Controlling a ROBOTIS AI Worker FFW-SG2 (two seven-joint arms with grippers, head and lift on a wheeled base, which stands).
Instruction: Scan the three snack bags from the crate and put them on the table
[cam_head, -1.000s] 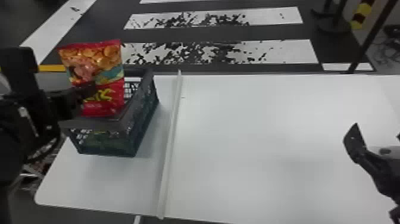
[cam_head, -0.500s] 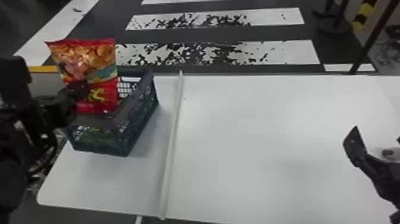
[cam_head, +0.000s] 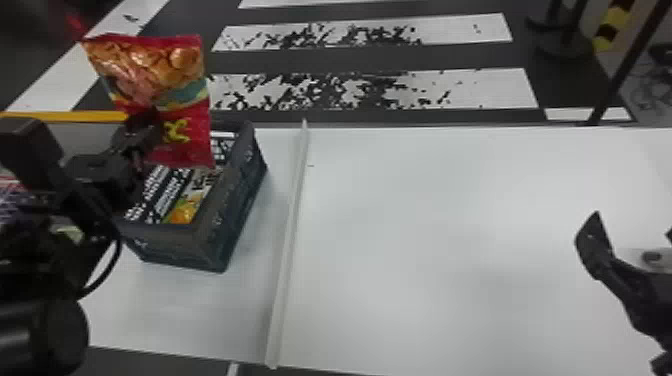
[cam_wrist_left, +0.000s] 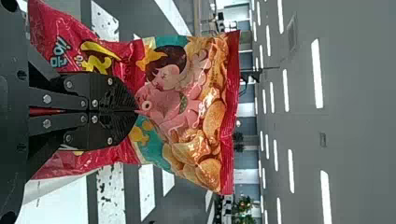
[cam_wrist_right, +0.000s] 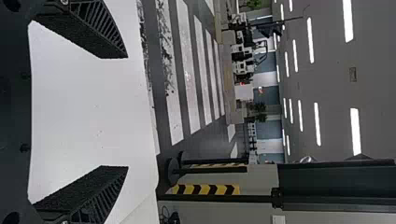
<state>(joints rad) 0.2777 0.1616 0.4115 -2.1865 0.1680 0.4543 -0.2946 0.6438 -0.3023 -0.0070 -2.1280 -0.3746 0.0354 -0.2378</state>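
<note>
A red snack bag (cam_head: 185, 95) with an orange picture of snacks is held aloft, roughly upright, over the crate (cam_head: 227, 215) on the robot's left. Its lower edge overlaps the crate's mouth in the head view; whether it fully clears the rim, I cannot tell. The left hand (cam_wrist_left: 136, 111) is clenched on the bag, its two black fingertips meeting across the front of the foil. That grip leaves the upper part standing free, probably so it can be lifted straight out and later turned for scanning.

Beneath it, inside the crate, lies a printed package (cam_head: 185, 210) in yellow, orange and white, likely another bag to be handled. The dark crate sits on the white tabletop (cam_head: 425, 225), beside a raised pale strip (cam_head: 287, 240) that seems to divide the crate's side from the wider surface. Over that wider part, at the robot's right, waits the right hand (cam_wrist_right: 127, 112), released, fingers spread around nothing, perhaps kept apart to leave working room.
</note>
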